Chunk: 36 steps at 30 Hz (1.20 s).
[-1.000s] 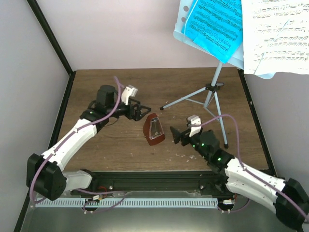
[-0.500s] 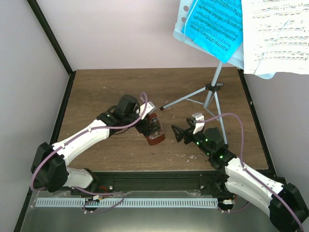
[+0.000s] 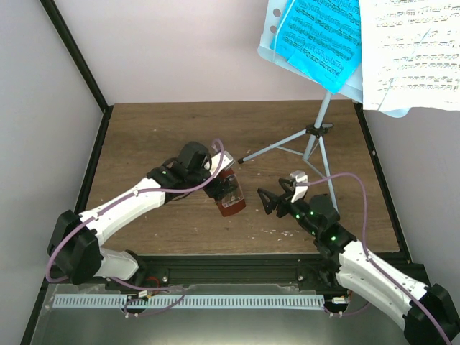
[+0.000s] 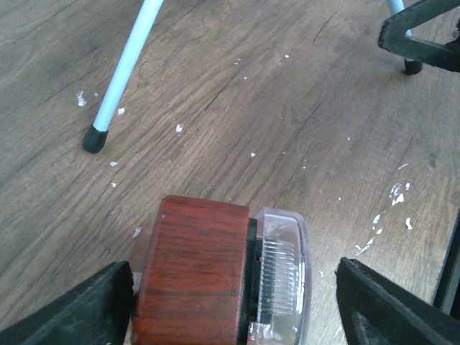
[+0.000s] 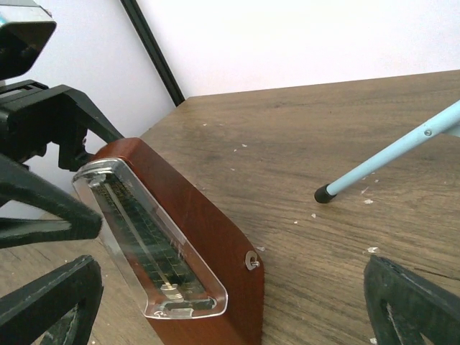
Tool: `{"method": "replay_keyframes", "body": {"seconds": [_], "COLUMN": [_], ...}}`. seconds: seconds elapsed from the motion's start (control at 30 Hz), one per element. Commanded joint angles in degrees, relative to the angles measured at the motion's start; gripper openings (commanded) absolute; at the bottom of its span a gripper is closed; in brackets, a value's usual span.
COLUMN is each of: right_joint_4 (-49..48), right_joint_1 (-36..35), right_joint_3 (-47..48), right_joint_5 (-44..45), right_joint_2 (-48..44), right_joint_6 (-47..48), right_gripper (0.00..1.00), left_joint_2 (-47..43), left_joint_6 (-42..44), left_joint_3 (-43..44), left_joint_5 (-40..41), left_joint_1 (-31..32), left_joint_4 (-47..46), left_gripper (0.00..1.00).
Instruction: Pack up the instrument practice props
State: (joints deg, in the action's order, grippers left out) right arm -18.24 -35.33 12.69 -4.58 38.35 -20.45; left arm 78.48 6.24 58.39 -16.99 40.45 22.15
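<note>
The red-brown metronome (image 3: pixel 230 200) with its clear cover stands mid-table. My left gripper (image 3: pixel 218 181) is open and straddles its top. In the left wrist view the metronome (image 4: pixel 194 273) sits between the fingers (image 4: pixel 79 309), with the left one against the wood side and a gap on the right. My right gripper (image 3: pixel 272 200) is open and empty, just right of the metronome (image 5: pixel 194 230). The pale blue music stand (image 3: pixel 279 52) on its silver tripod (image 3: pixel 316 133) stands at the back right. It holds a blue page (image 3: pixel 320 32) and a white page (image 3: pixel 410 50).
A tripod leg with a black foot (image 3: pixel 244 159) reaches toward the metronome, and shows in both wrist views (image 4: pixel 93 138) (image 5: pixel 325 192). Another tripod leg (image 3: pixel 332 194) runs down beside the right arm. Black frame posts edge the table on the left (image 3: pixel 72 54).
My left arm swung right and lowered its open jaws over the metronome's top. The right gripper stayed open and shifted slightly. The stand has not moved.
</note>
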Motion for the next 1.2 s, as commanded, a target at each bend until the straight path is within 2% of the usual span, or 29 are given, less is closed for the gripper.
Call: {"method": "replay_keyframes", "body": {"seconds": [0.0,0.1,0.3,0.53,0.63,0.8,0.93,1.03,1.17], "right_joint_4": [2.59,3.38,3.34,3.52,4.04,5.22,5.96,6.25,6.99], "right_joint_1": [0.33,0.37,0.35,0.35,0.35,0.35,0.35,0.35,0.35], "right_joint_3": [-0.01,-0.72,-2.38,-3.04,-2.94,-2.07,-1.66,-1.86,-1.35], "right_joint_5": [-1.02,-0.96,-0.66,-0.10,0.09,-0.14,-0.25,-0.42,-3.65], "right_joint_2": [-1.70,-2.44,-3.52,-3.96,-3.92,-3.18,-2.85,-3.12,-2.90], "right_joint_6": [-0.35,-0.60,-2.09,-2.67,-2.35,-1.75,-1.83,-2.20,-0.18], "right_gripper": [1.00,1.00,1.00,1.00,1.00,1.00,1.00,1.00,1.00], "left_joint_2": [-0.20,-0.84,-1.09,-1.55,-2.31,-3.31,-3.52,-4.96,-9.43], "left_joint_6": [1.37,2.22,2.18,0.27,-4.34,-12.52,-15.29,-16.39,-18.49], "left_joint_3": [0.64,0.06,0.19,0.45,0.60,-0.18,-0.08,-0.47,-0.97], "left_joint_5": [2.52,5.03,7.48,10.60,14.42,16.34,17.23,14.78,15.29], "left_joint_1": [0.93,2.43,3.59,3.73,3.74,4.01,6.31,7.09,7.12], "left_joint_4": [-1.36,-1.51,-1.14,-0.51,0.59,1.25,2.91,2.72,3.10], "left_gripper": [0.74,0.61,0.47,0.45,0.45,0.48,0.65,0.79,0.86]}}
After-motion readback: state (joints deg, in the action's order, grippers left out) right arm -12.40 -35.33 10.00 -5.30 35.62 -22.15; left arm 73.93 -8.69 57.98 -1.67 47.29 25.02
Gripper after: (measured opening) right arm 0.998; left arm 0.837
